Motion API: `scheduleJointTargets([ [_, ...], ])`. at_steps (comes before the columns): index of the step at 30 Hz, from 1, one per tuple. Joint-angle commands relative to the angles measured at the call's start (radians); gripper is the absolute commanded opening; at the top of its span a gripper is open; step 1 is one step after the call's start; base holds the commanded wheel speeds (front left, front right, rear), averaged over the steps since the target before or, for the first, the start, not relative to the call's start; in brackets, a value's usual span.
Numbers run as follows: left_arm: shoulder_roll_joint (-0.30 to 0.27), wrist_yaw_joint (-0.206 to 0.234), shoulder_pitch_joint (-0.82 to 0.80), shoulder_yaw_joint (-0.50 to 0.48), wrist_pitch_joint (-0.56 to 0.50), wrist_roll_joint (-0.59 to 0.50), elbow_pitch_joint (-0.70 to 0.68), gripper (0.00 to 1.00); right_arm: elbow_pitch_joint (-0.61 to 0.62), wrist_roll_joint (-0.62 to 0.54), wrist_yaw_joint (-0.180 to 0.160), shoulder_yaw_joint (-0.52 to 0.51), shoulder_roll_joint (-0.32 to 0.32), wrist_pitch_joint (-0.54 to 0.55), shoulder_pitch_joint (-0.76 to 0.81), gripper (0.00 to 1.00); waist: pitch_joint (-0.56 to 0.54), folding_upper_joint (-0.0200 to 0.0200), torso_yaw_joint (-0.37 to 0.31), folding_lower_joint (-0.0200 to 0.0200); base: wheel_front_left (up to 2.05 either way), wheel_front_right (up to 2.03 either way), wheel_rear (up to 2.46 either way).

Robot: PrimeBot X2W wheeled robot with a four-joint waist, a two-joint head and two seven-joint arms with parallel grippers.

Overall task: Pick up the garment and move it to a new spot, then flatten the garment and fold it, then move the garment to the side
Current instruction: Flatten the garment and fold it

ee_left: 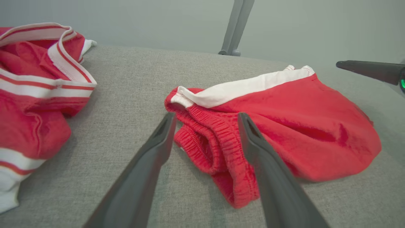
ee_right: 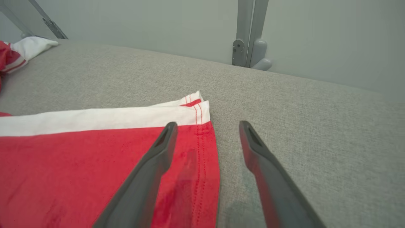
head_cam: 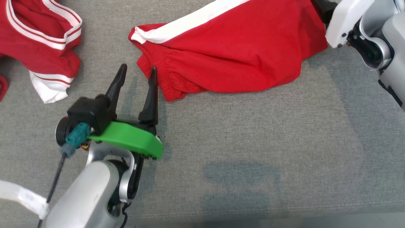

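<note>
The garment [head_cam: 240, 50] is a pair of red shorts with a white side stripe, lying rumpled on the grey fabric surface [head_cam: 253, 142]. My left gripper [head_cam: 138, 67] stands open just left of the elastic waistband [ee_left: 221, 139], nothing between its fingers. In the left wrist view the left gripper [ee_left: 206, 116] frames the bunched waistband without touching it. My right gripper [ee_right: 208, 124] is open above the hem corner [ee_right: 199, 110] of the garment [ee_right: 79, 164], its left finger over red cloth and its right finger over bare surface. The right arm's white wrist [head_cam: 348, 22] sits at the shorts' right end.
A second red garment [head_cam: 41, 41] with white trim lies crumpled at the far left, also seen as the striped garment [ee_left: 34, 95]. A grey metal post [ee_right: 250, 34] stands behind the surface's far edge. One finger of the right gripper [ee_left: 370, 71] juts in at right.
</note>
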State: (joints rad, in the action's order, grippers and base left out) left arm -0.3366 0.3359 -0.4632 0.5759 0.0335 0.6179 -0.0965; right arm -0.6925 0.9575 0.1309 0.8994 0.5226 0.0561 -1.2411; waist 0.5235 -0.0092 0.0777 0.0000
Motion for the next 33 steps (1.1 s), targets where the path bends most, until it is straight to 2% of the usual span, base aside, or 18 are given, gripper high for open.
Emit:
scheduleJointTargets([
  [1,-0.015,0.006,0.017,0.007,0.006,-0.018,-0.005,1.0,-0.001,0.003,0.0,0.007,0.0,0.014,0.011,1.0,0.005,0.0092,0.01,0.0,0.0,0.0,0.0],
  [6,-0.021,-0.001,0.055,0.044,0.03,-0.043,-0.034,1.0,0.001,0.029,-0.001,0.035,0.005,0.097,0.038,1.0,0.031,0.0092,0.044,0.0,0.0,0.0,0.0],
  [12,-0.003,-0.036,0.057,0.09,0.103,-0.086,0.001,1.0,-0.046,0.018,0.0,0.054,-0.007,0.115,0.058,1.0,0.028,0.0092,0.079,0.0,0.0,0.0,0.0],
  [13,0.0,-0.042,0.059,0.094,0.115,-0.087,0.009,1.0,-0.053,0.017,0.0,0.057,-0.008,0.117,0.062,0.9,0.024,0.0092,0.082,0.0,0.0,0.0,0.0],
  [14,0.008,-0.049,0.063,0.095,0.129,-0.081,0.017,1.0,-0.063,0.013,0.0,0.057,-0.007,0.116,0.061,0.86,0.018,0.0092,0.084,0.0,0.0,0.0,0.0],
  [16,0.013,-0.058,0.071,0.096,0.149,-0.072,0.037,1.0,-0.087,0.006,0.0,0.048,-0.002,0.108,0.056,1.0,0.006,0.0092,0.087,0.0,0.0,0.0,0.0],
  [25,0.048,-0.088,0.074,0.096,0.193,-0.047,0.094,1.0,-0.134,0.025,-0.001,0.046,0.008,0.166,0.082,1.0,-0.014,0.0092,0.11,0.0,0.0,0.0,0.0],
  [28,0.058,-0.096,0.072,0.097,0.201,-0.047,0.11,1.0,-0.133,0.028,0.0,0.051,-0.004,0.174,0.093,0.01,-0.015,0.0092,0.118,0.0,0.0,0.0,0.0],
  [33,0.061,-0.101,0.087,0.083,0.214,-0.035,0.14,1.0,-0.107,0.03,0.0,0.069,-0.013,0.163,0.11,0.0,-0.044,0.0092,0.107,0.0,0.0,0.0,0.0],
])
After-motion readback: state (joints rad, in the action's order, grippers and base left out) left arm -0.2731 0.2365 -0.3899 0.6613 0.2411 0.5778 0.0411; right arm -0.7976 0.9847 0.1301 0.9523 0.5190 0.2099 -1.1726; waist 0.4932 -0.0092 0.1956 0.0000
